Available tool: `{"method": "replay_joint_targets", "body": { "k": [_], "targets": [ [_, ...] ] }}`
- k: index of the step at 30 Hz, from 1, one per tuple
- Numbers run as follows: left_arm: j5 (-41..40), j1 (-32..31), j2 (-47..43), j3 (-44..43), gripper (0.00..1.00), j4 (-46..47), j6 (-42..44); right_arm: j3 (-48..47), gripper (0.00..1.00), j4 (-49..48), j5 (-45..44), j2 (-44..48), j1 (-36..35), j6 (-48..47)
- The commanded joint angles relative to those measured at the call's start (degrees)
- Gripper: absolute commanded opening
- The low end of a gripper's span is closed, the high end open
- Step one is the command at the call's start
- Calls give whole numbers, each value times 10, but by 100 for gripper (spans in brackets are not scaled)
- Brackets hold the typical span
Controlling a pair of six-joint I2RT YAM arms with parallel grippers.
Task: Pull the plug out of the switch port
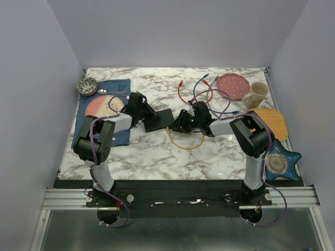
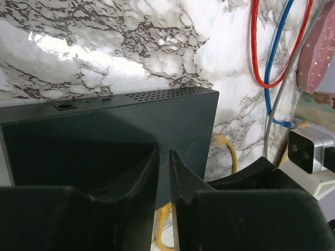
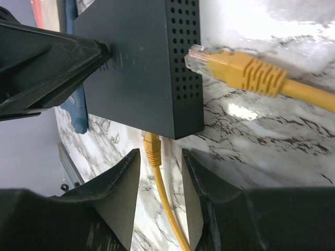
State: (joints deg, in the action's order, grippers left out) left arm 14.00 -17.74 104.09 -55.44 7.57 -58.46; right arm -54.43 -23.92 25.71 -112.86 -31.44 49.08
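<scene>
The switch (image 1: 159, 119) is a thin black box lying flat on the marble, and my left gripper (image 1: 148, 116) is nearly shut and pressed on its top. In the left wrist view the fingertips (image 2: 163, 152) rest on the switch (image 2: 131, 125) panel. A yellow plug (image 3: 152, 149) sits in a port on the switch (image 3: 141, 68) edge that faces my right gripper (image 3: 160, 151). Its fingers stand open on either side of the plug, with a gap on each side. The cable's other plug (image 3: 220, 65) lies free beside the perforated side. The yellow cable (image 1: 184, 145) loops on the table below the right gripper (image 1: 180, 123).
Red and blue cables (image 1: 196, 89) lie behind the switch. A pink plate (image 1: 233, 85), a mug (image 1: 255, 94) and a yellow mat (image 1: 272, 123) are at the right, with a blue star dish (image 1: 282, 162) near the front. A blue cloth with a plate (image 1: 104, 104) and a bowl (image 1: 87, 85) are at the left.
</scene>
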Motion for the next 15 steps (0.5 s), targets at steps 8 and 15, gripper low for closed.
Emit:
{"method": "replay_joint_targets", "body": {
  "k": [8, 15],
  "targets": [
    [-16, 2, 16, 17, 29, -29, 8, -38, 47, -24, 36, -57, -2, -5],
    [-17, 2, 14, 20, 29, -30, 11, -46, 43, -43, 49, -74, -2, 8]
  ]
}}
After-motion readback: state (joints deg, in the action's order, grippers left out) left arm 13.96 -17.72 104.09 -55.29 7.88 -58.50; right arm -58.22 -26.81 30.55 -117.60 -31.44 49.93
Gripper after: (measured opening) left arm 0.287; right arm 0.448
